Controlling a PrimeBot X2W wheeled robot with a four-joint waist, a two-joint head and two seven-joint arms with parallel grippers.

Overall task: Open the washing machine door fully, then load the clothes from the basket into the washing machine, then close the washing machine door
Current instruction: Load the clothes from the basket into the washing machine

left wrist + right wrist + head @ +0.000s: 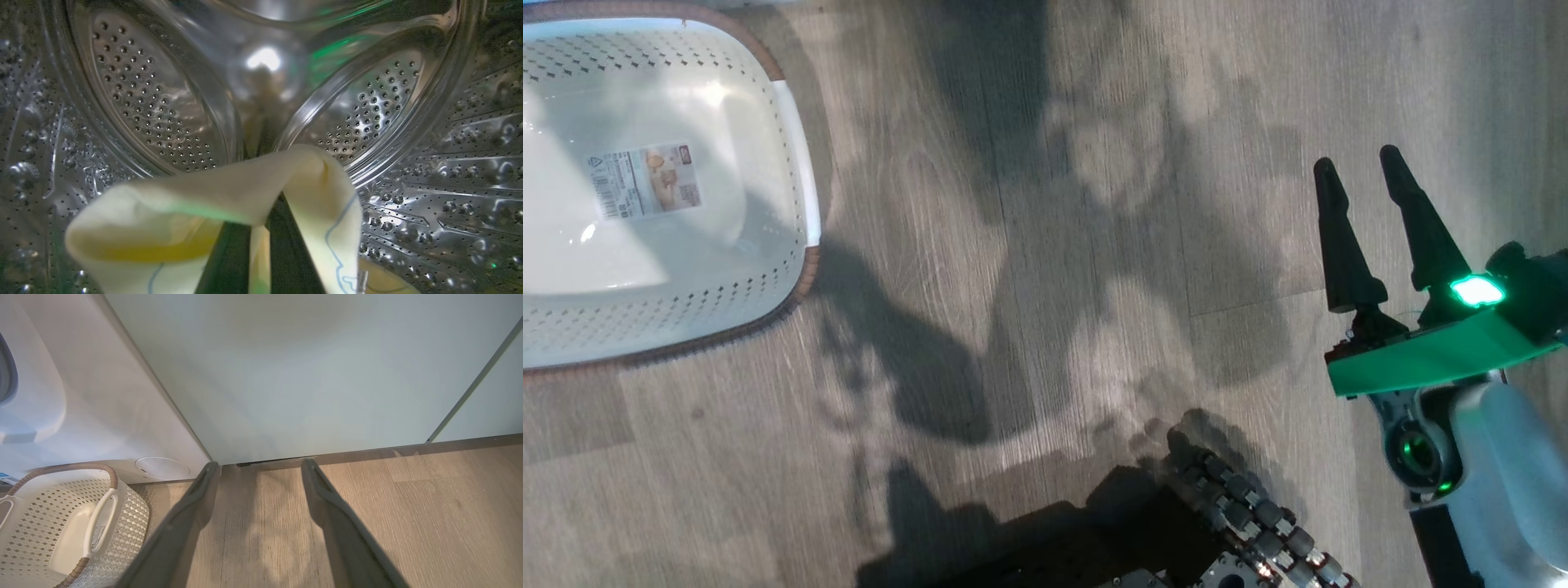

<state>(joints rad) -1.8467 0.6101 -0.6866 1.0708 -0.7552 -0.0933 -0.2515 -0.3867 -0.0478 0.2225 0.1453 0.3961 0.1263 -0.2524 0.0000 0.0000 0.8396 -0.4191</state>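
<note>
Loading judged nearly done: 1 yellow garment (204,196) held by left claw (261,228) inside drum (155,106); basket (796,163), at 10 o'clock, found empty; right claw (1357,163), at 3 o'clock, spread wide. Release and door closing remain.

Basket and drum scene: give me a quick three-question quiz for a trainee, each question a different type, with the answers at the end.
1. True or false: the basket has clothes in it.
2. Inside the drum, the left pincer is shut on: A a yellow garment; B a basket handle; C nothing.
3. Fill in: the right pincer stands ____ above the floor.
Key: 1 false; 2 A; 3 open.
</note>
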